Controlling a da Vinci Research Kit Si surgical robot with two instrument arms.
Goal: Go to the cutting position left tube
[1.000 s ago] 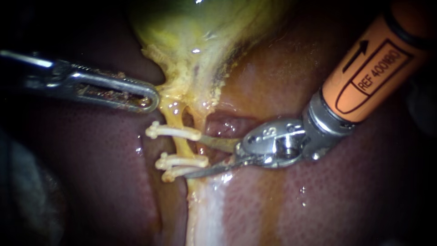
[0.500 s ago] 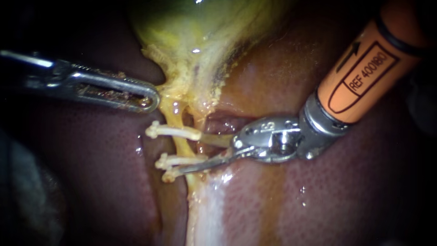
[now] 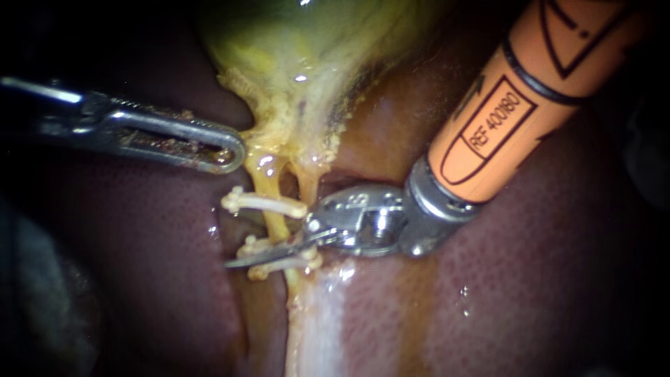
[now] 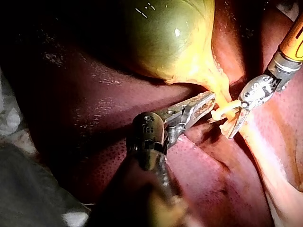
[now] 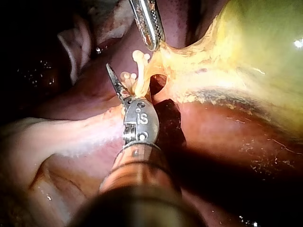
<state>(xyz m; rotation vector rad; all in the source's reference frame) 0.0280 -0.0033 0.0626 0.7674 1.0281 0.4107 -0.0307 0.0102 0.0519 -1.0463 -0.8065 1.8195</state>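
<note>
Since a second ago your right instrument (image 3: 246, 257) has advanced across the liver (image 3: 502, 293). Its blades, then already at the right-hand ends of the clips, now reach the left tube (image 3: 277, 225). The left tube runs from the gallbladder (image 3: 307, 63) neck down over the liver, its long axis roughly at right angles to the blades. It carries an upper clip (image 3: 265, 204) and a lower pair of clips (image 3: 283, 265). The blades stand open, gripping nothing. One lies across the front of the tube, low, at or just over the lower pair; the other is hidden, probably behind the tube. Judgement: the tube sits in the gap, but the crossing is nearer the lower pair than mid-stretch, so a slight shift toward the upper clip seems due before closing. Your left instrument (image 3: 222, 153) has its tip at the gallbladder neck, apart from the blades; whether it grips there does not show.
</note>
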